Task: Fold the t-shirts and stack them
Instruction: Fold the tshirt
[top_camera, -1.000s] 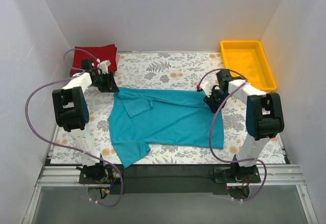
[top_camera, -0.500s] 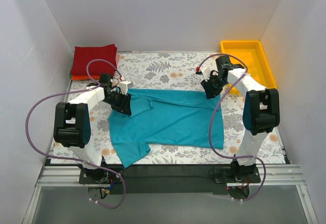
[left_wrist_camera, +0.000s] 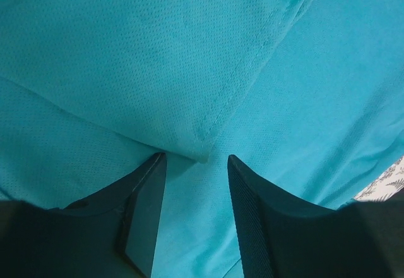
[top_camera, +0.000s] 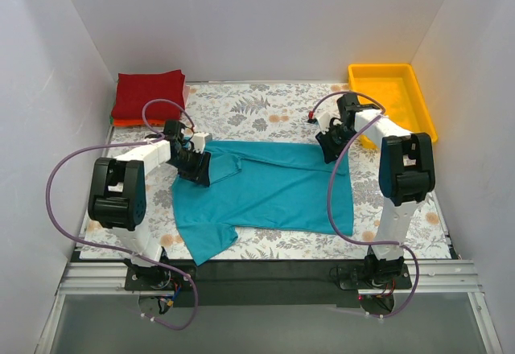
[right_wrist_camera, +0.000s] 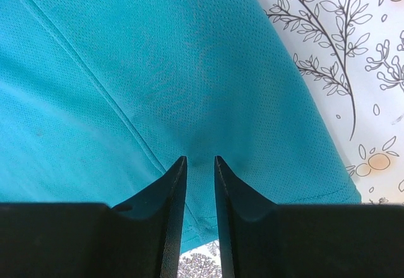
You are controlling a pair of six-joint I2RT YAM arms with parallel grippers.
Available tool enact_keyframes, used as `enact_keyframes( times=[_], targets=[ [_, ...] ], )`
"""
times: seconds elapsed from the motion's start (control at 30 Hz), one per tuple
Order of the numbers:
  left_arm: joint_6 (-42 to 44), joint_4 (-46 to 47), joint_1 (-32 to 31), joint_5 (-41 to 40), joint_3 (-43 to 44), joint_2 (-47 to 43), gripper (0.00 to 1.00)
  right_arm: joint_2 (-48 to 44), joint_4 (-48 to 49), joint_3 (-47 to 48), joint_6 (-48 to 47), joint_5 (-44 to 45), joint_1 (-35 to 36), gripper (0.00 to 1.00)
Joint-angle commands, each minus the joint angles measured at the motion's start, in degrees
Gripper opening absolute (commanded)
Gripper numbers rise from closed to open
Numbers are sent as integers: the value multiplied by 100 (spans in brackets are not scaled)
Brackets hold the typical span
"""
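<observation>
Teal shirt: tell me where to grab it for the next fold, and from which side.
Grip the shirt by its two far corners, coming from above at the far edge. It lies flat, so only its edges offer a pinch. The right gripper pinches the far hem corner; the left gripper stands open over the edge of the folded-in sleeve.

Right wrist view only. Tee [right_wrist_camera: 126,69], teal mesh knit, fills most of the frame, lying flat. Floral cover [right_wrist_camera: 341,50] shows bare at upper right, plus a sliver low between the fingers [right_wrist_camera: 170,215]. Tool [right_wrist_camera: 200,159]: two dark fingers come up from the bottom edge, close together, with a narrow slit between them. Tips down on the cloth. Cloth dimpled and shadowed at the tips; pinched or only pressed, can't tell. Seam [right_wrist_camera: 82,60] runs diagonally from upper left toward the tips. Hem [right_wrist_camera: 315,193] at lower right.
</observation>
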Motion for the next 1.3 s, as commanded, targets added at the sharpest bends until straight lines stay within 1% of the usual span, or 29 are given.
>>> enact_keyframes(
  times=[0.0,0.13,0.17,0.27,0.3,0.37,0.4,0.47,0.5,0.63,0.83,1.17,1.27],
  targets=[
    [-184,120,-101,50,175,-2,42,85,-50,143,32,-38,15,30],
    [-281,155,-119,103,219,51,39,67,-59,126,23,-29,15,29],
    [-307,181,-119,103,228,51,35,58,-50,117,23,-20,6,29],
    [-343,199,-128,112,263,77,28,50,-50,73,14,-11,15,29],
    [-369,199,-128,129,263,95,24,50,-41,73,-3,-20,15,29],
    [-369,173,-128,130,263,86,19,50,-50,64,-3,-11,15,29],
    [-369,164,-128,112,254,78,12,41,-41,64,-3,-11,15,29],
    [-369,103,-128,68,263,-1,5,32,-41,64,-12,7,15,29],
    [-334,68,-128,-2,263,-45,0,23,-50,56,-12,7,15,29],
    [-255,-257,-128,-125,254,-300,0,14,-50,55,-30,24,15,29],
    [-176,-662,-128,41,193,-625,0,-29,-41,3,-65,77,15,29],
    [-193,-829,-128,235,-141,-573,0,-56,-59,-24,-126,191,15,29],
    [-115,-978,-128,331,-124,-547,0,-108,-76,-6,-126,226,15,29]
  ],
)
